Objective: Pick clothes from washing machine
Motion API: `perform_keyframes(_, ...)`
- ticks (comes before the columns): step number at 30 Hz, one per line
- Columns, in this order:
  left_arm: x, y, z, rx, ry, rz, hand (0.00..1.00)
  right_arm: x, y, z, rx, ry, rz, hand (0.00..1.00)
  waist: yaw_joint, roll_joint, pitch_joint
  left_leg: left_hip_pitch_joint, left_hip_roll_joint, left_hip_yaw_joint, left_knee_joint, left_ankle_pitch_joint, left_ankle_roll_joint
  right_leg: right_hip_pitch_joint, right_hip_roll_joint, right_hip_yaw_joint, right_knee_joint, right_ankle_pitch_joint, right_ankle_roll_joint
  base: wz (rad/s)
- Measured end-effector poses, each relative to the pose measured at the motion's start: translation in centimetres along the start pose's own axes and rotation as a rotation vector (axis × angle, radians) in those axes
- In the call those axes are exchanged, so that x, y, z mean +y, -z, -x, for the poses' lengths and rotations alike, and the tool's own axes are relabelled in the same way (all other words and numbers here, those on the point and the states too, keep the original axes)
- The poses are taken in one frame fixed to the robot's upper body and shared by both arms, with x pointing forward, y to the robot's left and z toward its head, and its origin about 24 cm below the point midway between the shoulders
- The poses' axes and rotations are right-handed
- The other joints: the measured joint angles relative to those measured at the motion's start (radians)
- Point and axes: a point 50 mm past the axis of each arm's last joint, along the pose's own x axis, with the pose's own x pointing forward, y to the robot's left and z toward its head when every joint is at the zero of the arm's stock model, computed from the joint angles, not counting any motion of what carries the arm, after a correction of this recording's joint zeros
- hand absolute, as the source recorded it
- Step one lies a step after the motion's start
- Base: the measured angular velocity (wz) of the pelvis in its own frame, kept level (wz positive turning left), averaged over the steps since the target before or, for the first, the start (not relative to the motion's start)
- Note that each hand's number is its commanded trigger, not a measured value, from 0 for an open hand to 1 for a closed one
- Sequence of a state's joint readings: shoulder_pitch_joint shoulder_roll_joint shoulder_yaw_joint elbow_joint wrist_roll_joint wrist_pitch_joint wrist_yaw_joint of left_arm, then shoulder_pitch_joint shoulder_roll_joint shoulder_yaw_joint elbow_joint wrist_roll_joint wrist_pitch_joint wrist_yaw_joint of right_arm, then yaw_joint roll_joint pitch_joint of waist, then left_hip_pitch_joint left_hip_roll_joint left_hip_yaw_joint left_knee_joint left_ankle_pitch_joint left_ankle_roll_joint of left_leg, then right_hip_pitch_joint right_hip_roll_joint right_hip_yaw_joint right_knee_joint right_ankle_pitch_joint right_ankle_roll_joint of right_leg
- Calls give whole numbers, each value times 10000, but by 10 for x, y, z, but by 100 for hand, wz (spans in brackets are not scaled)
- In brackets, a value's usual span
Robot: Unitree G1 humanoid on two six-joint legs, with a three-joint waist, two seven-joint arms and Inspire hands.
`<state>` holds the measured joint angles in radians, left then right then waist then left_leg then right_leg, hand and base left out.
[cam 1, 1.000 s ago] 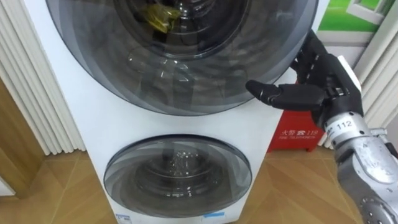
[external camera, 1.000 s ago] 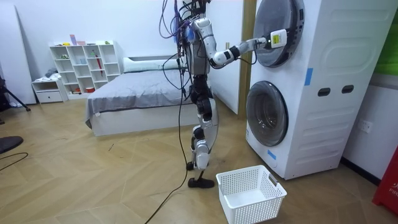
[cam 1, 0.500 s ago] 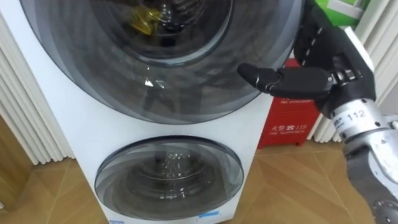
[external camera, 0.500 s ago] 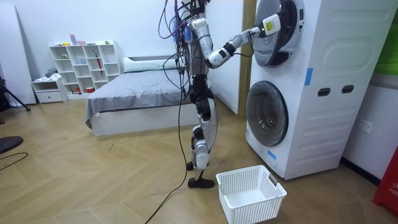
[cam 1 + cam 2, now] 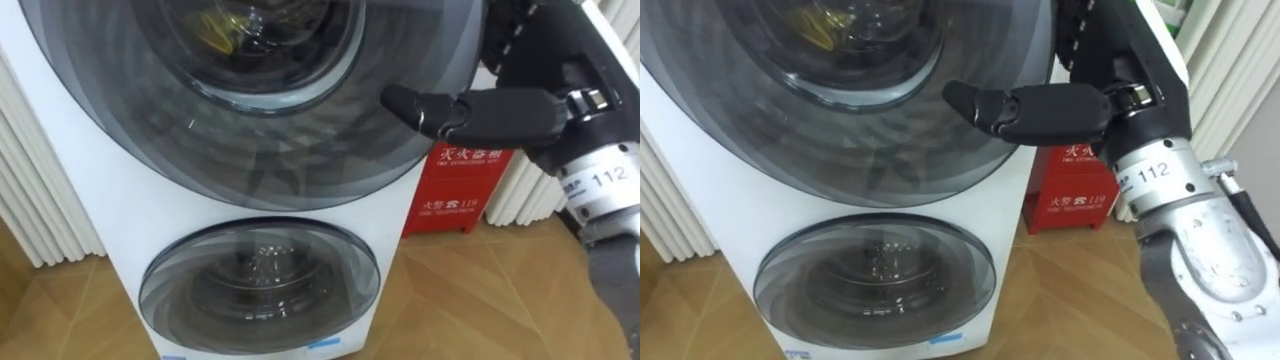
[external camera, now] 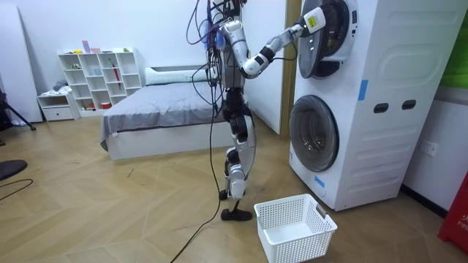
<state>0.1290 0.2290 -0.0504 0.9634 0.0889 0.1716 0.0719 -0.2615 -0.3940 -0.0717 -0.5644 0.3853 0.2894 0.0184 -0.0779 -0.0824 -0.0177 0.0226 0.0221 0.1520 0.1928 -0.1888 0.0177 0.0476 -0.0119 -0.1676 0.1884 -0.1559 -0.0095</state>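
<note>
Right hand (image 5: 530, 105): I am holding it up at the upper right of the frame, against the right edge of the upper door (image 5: 300, 150). The thumb is pointing straight out to the left across the glass.
Fingers (image 5: 500, 35): they are running up along the door's rim and the top edge of the frame is cutting them off, so I cannot tell whether they are hooking the rim or lying straight.
Clothes (image 5: 225, 30): something yellow is lying inside the upper drum, showing through the glass at the top of the frame. Reflections are blurring its shape and the frame edge is cropping it.
Upper door: the frame is cropping its top. In the room view it is looking slightly tilted away from the front of the washing machine (image 6: 380, 109), though I cannot be sure.
Lower door (image 5: 260, 290): sitting shut in the lower middle, with glare hiding whatever is lying behind the glass.
Red box (image 5: 460, 190): standing on the floor at the right of the machine, partly hidden behind my thumb and the machine's corner.
Basket (image 6: 296, 226): white, sitting on the wooden floor at the lower middle of the room view, in front of the machine.
Stance: I am standing upright before the machine, my right arm reaching up to the upper door.
</note>
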Motion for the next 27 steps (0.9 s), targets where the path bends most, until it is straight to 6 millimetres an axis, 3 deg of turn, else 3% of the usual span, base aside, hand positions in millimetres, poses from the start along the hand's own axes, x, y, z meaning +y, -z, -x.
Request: perform_keyframes(27, 8, -1, -1, -101, 190, 129, 0, -4, -10, 1, -165, -1129, 767, 0, -56, -1, 25, 59, 31, 94, -100, -6, -8, 12, 35, 21, -27, 2, -3, 0)
